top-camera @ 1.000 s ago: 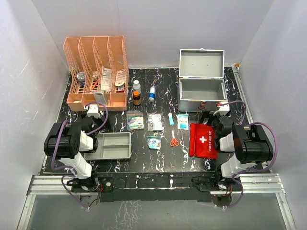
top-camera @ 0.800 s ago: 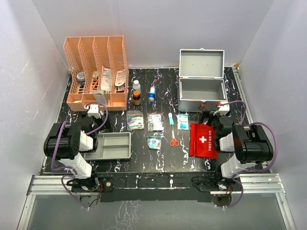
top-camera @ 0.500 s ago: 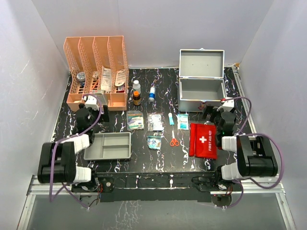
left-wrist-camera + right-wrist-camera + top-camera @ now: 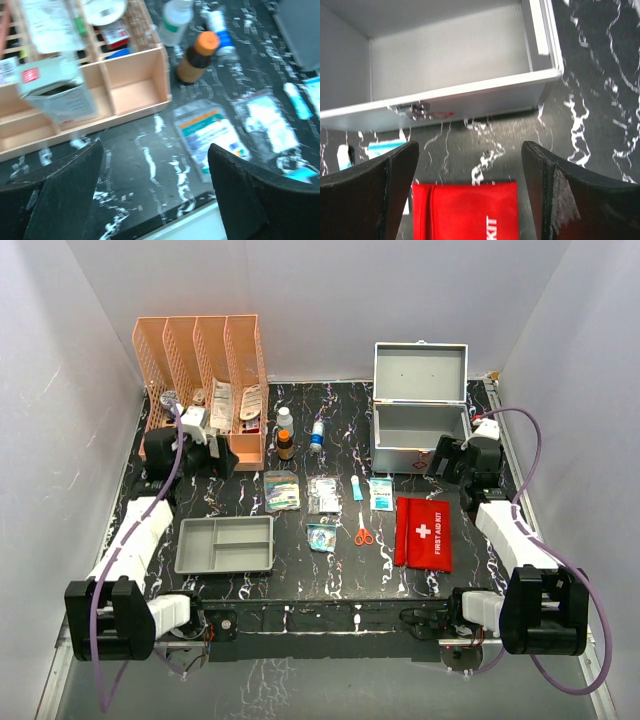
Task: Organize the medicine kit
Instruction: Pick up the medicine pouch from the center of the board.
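Note:
The open metal case (image 4: 420,425) stands at the back right; its front wall (image 4: 470,95) crosses the upper part of the right wrist view. The red first aid pouch (image 4: 423,532) lies in front of it. My right gripper (image 4: 445,455) is open and empty, above the gap between case and pouch (image 4: 465,210); its own view shows the gripper (image 4: 470,150) spread wide. My left gripper (image 4: 215,455) is open and empty, just in front of the orange organizer (image 4: 203,390). In the left wrist view the gripper (image 4: 155,150) hovers over bare table near a packet (image 4: 210,132).
A grey tray (image 4: 227,544) lies front left. A brown bottle (image 4: 197,57), white bottle (image 4: 175,20) and blue-labelled bottle (image 4: 317,435) stand by the organizer. Packets (image 4: 322,495), a blue tube (image 4: 357,489), a wipe packet (image 4: 381,493) and scissors (image 4: 363,535) lie mid-table.
Both arms have raised their grippers: the left at the organizer's front, the right at the case's front. Nothing on the table has moved.

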